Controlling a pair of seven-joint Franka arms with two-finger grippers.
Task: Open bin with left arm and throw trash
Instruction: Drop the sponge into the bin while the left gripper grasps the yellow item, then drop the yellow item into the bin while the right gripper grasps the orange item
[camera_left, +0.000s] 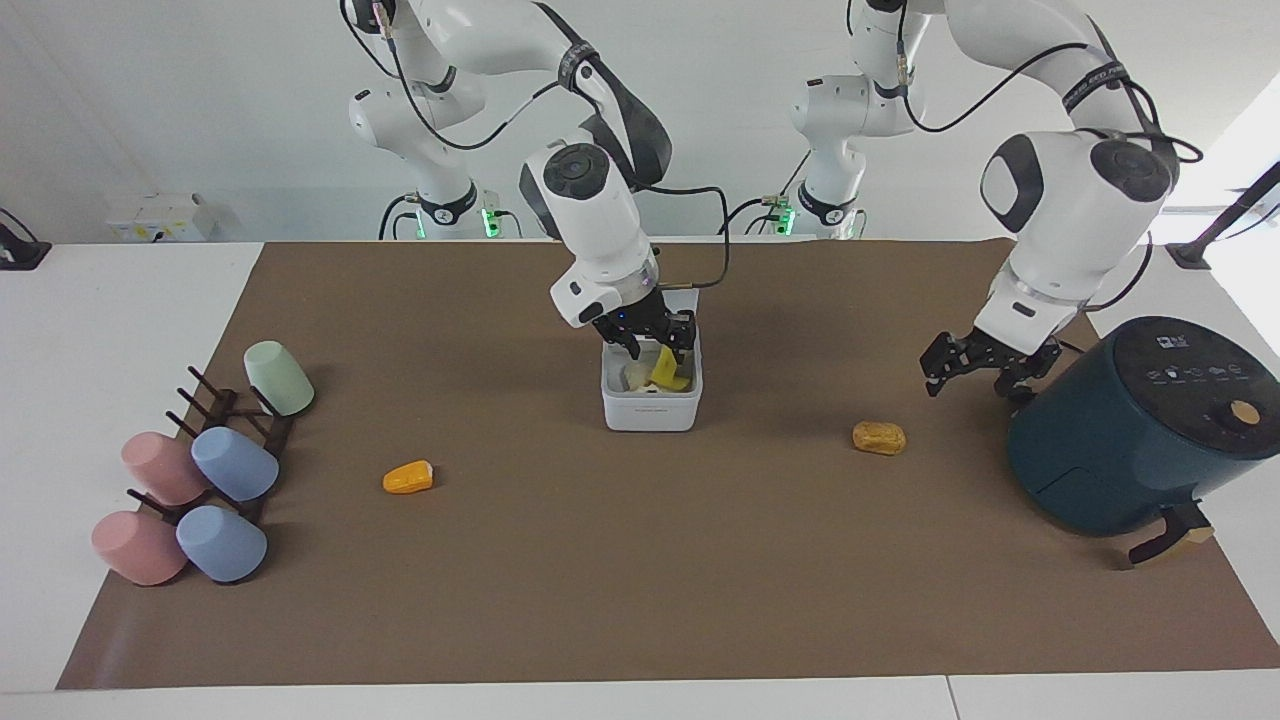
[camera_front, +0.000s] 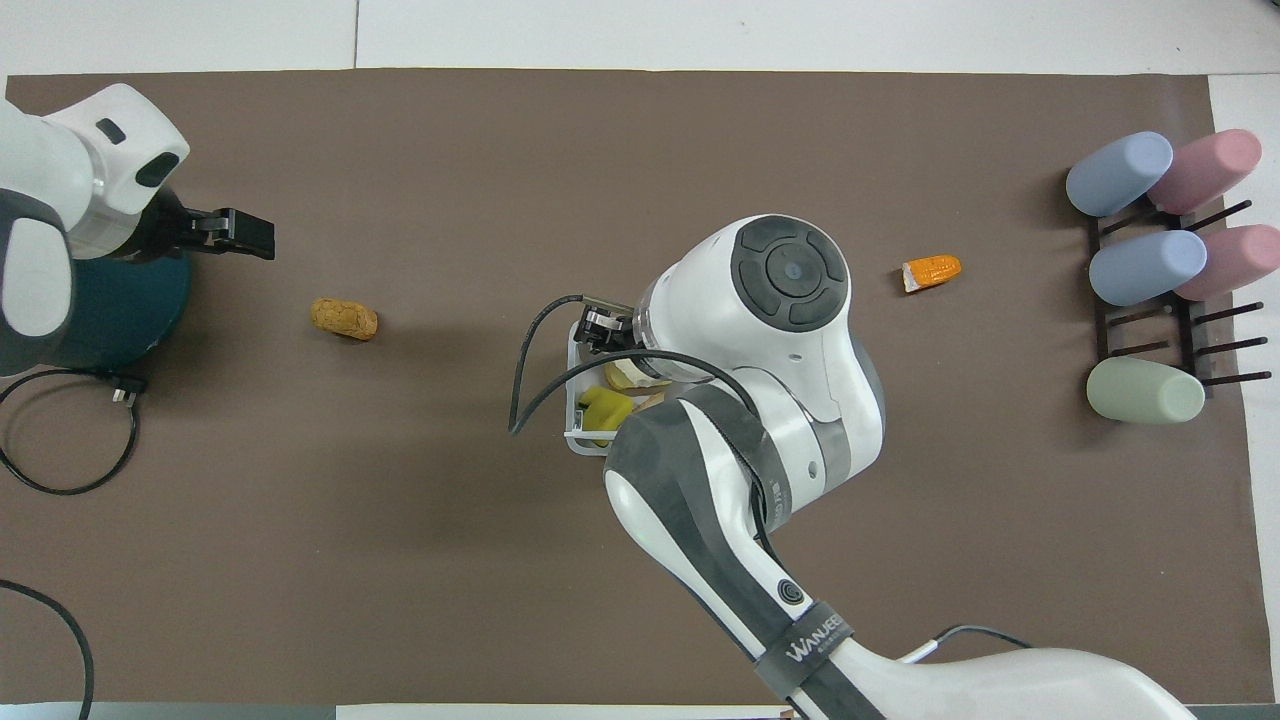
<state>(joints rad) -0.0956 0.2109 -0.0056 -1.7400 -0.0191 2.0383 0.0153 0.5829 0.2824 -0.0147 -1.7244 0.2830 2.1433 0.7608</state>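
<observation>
The white bin (camera_left: 650, 412) stands mid-table with its lid up, and the lid is mostly hidden by my right arm. My right gripper (camera_left: 648, 335) is open just over the bin's mouth. The curled yellow-and-green piece (camera_left: 668, 372) lies inside the bin on bread-like scraps, free of the fingers; it also shows in the overhead view (camera_front: 603, 407). The golden-brown lump (camera_left: 879, 437) lies on the mat toward the left arm's end. The orange-yellow lump (camera_left: 408, 477) lies toward the right arm's end. My left gripper (camera_left: 968, 365) hangs open and empty over the mat, beside the air fryer.
A dark teal air fryer (camera_left: 1130, 425) with its cable stands at the left arm's end of the table. A rack of pastel cups (camera_left: 200, 470) lies at the right arm's end. A brown mat (camera_left: 640, 580) covers the table.
</observation>
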